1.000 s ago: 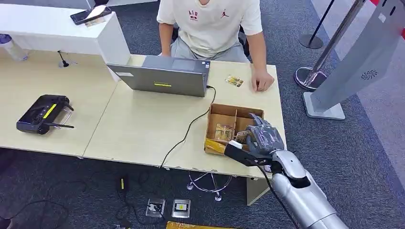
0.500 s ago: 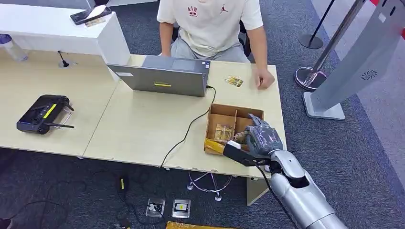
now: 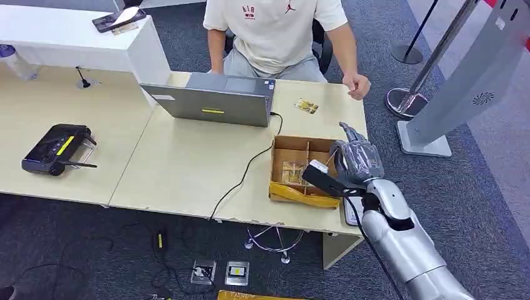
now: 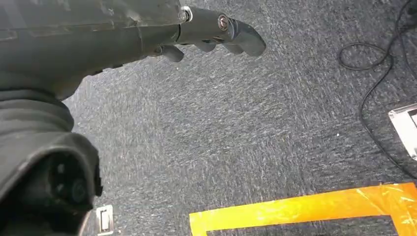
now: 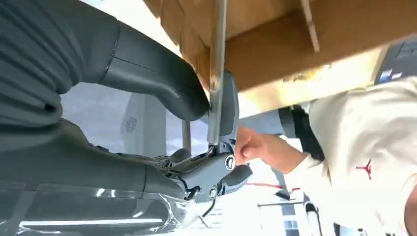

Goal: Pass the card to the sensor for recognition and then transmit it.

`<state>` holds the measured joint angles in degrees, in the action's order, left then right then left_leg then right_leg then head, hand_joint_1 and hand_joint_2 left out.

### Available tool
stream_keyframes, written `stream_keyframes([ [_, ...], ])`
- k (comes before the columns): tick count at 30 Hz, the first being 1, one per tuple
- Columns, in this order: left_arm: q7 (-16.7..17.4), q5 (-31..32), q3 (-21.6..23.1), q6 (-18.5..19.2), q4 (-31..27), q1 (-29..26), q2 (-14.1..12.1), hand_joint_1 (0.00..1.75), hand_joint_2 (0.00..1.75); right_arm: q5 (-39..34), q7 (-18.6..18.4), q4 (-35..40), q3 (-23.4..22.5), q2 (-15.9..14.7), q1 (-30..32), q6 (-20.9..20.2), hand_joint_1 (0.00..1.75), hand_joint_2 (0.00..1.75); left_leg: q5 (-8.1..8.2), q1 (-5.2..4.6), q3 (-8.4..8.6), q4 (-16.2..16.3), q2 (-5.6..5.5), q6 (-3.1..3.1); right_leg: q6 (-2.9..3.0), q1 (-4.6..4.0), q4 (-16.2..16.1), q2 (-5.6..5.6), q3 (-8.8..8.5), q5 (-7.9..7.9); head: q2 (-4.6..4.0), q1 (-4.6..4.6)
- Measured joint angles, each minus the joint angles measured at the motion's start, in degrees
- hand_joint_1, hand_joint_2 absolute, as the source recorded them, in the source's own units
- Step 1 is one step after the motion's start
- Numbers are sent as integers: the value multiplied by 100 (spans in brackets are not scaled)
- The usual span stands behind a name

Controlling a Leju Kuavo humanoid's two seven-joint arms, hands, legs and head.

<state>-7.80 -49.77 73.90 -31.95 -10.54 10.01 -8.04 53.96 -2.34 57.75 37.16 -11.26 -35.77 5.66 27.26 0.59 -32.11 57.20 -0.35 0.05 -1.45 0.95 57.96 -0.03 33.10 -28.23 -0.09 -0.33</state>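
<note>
My right hand (image 3: 354,164) hovers just above the right side of the brown cardboard box (image 3: 294,140) near the desk's right edge. It pinches a thin card (image 3: 317,167) between thumb and a finger. In the right wrist view the card (image 5: 216,73) is edge-on, clamped by the thick thumb (image 5: 162,83), with the box (image 5: 275,54) behind it. A tall grey sensor stand (image 3: 475,81) rises from the floor to the right of the desk. My left hand (image 4: 196,34) hangs over the carpet, holding nothing.
A person in a white shirt (image 3: 275,31) sits behind the desk, one hand (image 3: 357,84) raised off its far right corner. A laptop (image 3: 212,100), its black cable (image 3: 247,169), another card (image 3: 306,106) and a black controller (image 3: 56,149) lie on the desk.
My right hand has lifted out of the box with the card and moved slightly up and right. The person's hand has risen off the desk and shifted right.
</note>
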Motion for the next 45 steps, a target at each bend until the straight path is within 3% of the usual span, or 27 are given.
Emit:
stream_keyframes([
  [5,-48,55,0,-28,0,0,2,0,0,-33,61,-164,-191,-18,-246,243,175,175,0,-1,0,1,0,0,0,0,0,1,1,0,0,2],
  [13,-129,177,4,-42,0,0,2,0,0,-70,134,-363,-581,-208,-820,282,175,175,0,-1,-1,2,0,0,0,1,0,-1,0,0,0,2],
  [20,-144,312,20,-18,0,2,4,0,0,170,533,-780,-737,-216,-1529,658,175,175,0,-1,-6,2,1,0,-1,1,1,2,4,2,0,-2],
  [26,-181,479,59,4,0,6,9,0,0,548,724,-1527,-741,-35,-2718,1176,175,175,-3,0,-5,1,1,-2,0,0,4,0,4,2,0,2],
  [31,-184,492,101,0,-2,9,9,0,0,754,780,-2112,-728,160,-3308,1194,175,175,-3,2,-5,1,-1,-2,0,-2,3,-1,2,2,0,2],
  [45,-184,472,140,28,-2,11,2,0,0,861,787,-2986,-702,651,-3387,1161,175,175,-3,5,-4,1,-1,-2,0,-5,3,-1,3,2,0,0],
])
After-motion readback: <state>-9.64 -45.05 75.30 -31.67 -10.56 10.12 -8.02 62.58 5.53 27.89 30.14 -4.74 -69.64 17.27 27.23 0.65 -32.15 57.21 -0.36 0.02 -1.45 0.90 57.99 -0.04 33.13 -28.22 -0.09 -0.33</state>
